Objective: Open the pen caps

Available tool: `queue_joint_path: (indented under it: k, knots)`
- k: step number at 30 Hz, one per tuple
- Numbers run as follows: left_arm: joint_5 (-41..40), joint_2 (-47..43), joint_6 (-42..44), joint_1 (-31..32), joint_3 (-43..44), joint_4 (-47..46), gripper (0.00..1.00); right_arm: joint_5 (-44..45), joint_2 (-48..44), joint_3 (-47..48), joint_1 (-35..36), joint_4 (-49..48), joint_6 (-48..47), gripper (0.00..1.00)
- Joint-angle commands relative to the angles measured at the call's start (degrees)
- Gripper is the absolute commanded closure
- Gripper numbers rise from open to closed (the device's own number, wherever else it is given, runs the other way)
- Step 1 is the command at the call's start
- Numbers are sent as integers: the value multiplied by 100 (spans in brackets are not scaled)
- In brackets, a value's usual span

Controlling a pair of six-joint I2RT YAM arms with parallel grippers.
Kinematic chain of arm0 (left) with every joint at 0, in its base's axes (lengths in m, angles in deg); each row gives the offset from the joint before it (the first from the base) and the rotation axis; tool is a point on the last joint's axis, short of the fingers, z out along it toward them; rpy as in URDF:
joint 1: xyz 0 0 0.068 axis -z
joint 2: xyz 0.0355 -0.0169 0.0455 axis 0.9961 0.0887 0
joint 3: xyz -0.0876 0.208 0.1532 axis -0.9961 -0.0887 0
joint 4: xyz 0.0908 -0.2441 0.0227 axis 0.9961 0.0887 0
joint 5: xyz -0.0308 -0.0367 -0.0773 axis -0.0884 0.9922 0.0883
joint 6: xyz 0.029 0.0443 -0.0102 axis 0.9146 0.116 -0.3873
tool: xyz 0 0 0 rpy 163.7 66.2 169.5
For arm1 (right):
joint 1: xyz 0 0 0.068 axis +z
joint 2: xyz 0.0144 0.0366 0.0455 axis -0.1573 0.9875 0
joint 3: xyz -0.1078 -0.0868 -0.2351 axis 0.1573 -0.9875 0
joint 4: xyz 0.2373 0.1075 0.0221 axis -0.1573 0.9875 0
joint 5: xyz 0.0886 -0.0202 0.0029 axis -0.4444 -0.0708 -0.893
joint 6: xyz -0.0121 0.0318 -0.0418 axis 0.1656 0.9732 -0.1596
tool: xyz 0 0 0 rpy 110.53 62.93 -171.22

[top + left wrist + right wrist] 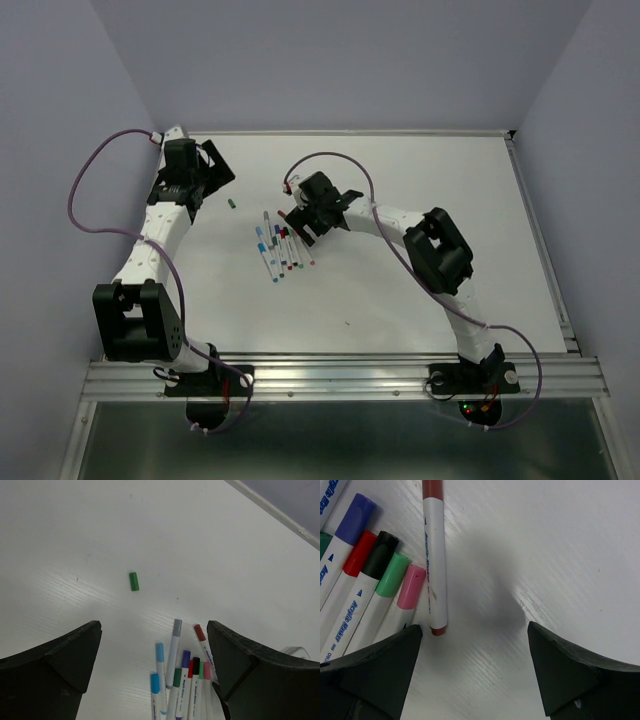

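left gripper (154,630) wide open, empty; right gripper (475,630) same; pens (173,652) cut off below

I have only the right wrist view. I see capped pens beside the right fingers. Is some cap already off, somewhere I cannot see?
Observer: Yes. One green cap lies alone on the table, apart from the pens, farther back and to their left.
Operator: Does the left arm hold something?
Observer: No. The left fingers stand open and empty, above the table near that cap.
Operator: Are there pens outside my picture?
Observer: Yes. A grey pen and two light blue pens lie in the same group.
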Motion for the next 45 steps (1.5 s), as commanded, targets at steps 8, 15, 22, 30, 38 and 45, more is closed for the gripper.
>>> queue_joint_path:
  k: [8, 15, 22, 30, 38, 45]
  knots:
    - [-36, -72, 93, -10, 51, -120, 1, -405, 546, 563, 35, 19, 73, 25]
    - [-36, -71, 85, -10, 68, -102, 1, -748, 792, 783, 35, 19, 108, 37]
    - [-27, -98, 76, -10, 68, -94, 1, -695, 906, 836, 35, 19, 196, 66]
    - [43, -124, 49, -10, 51, -102, 1, -643, 845, 731, 35, 19, 196, 95]
    - [570, -177, -64, -10, -46, -252, 1, 43, 284, 459, 35, -340, 564, 99]
    - [2160, -256, -380, 139, -441, -1156, 1, -97, -1296, -866, -150, -1570, 1232, 99]
